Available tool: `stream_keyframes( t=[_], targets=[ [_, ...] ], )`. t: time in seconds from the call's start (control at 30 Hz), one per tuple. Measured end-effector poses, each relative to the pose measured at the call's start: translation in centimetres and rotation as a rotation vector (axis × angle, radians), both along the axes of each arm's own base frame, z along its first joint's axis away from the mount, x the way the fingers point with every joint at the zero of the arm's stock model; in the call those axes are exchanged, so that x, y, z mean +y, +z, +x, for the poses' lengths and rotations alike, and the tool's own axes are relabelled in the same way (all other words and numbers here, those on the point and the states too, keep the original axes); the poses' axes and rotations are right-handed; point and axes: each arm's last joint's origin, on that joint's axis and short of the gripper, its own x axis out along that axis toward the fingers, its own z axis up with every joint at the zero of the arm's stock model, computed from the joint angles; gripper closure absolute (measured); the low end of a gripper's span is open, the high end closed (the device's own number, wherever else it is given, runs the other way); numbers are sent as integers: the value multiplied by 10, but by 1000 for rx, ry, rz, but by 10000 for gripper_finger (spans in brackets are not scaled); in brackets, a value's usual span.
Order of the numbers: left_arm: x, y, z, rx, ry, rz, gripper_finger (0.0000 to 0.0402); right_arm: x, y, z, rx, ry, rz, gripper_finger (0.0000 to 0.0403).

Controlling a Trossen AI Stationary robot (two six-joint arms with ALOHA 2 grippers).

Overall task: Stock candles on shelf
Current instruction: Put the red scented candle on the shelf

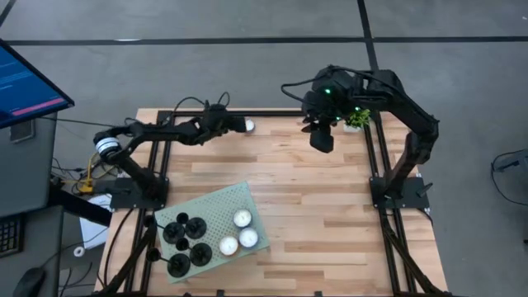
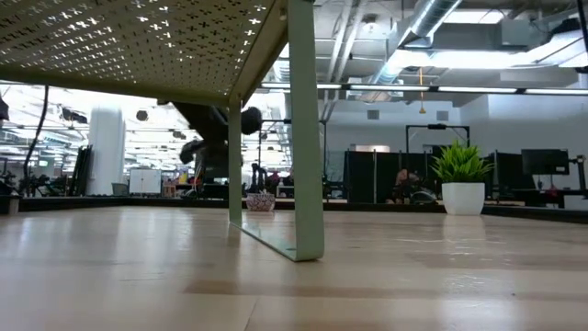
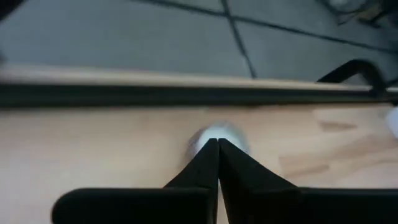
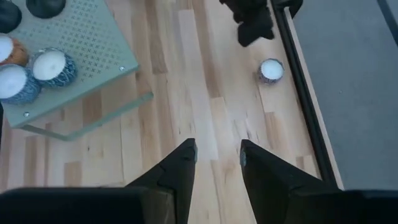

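The left gripper's (image 3: 217,144) jaws are pressed together with no gap between them and nothing between them; their tips sit right at a lone candle (image 1: 248,126), which in the left wrist view shows as a pale round blur just past the fingertips. Whether the tips touch it, I cannot tell. The right gripper's (image 4: 217,152) jaws stand partly open with bare wood showing between them, holding nothing.

Taking the shelf (image 1: 216,206) as the landmark: it is a pale green perforated panel on legs, standing at the near left part of the wooden table (image 1: 313,206). On its top, at the corner nearest the table's middle, sit three candles (image 1: 237,233) grouped close together, white tops showing. On the rest of its top stand several dark round things (image 1: 186,243), too small to make out.

The lone candle lies off the shelf, well beyond it at the far edge of the table, just beside the dark rail. The left gripper is there too, far from the shelf. The right gripper hangs above the table's far right part, well apart from the shelf, near a small green plant (image 1: 357,119) in a white pot.
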Motion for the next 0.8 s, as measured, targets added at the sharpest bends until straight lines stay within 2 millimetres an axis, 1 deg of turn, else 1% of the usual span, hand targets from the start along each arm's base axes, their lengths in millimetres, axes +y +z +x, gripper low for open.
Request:
stream_keyframes(
  t=[0.1,0.23,0.3,0.4,0.5,0.57,0.7,0.8],
  targets=[
    [4,1,11,11,-54,36,371,7,2,-2,-5,-8,-2,284],
    [10,-6,21,31,-52,29,319,16,2,-1,-6,4,8,284],
    [13,-11,23,39,-26,29,288,21,2,0,-7,14,13,284],
    [16,-17,25,18,72,26,243,27,2,1,-8,28,19,284],
    [20,-24,28,7,108,24,210,33,2,2,-9,36,29,284],
    [21,-28,31,9,96,17,198,36,2,2,-10,38,35,284],
    [20,-34,47,24,53,5,192,41,2,3,-10,50,38,284],
    [22,-30,60,35,22,32,194,42,2,3,-10,48,44,284]
  ],
)
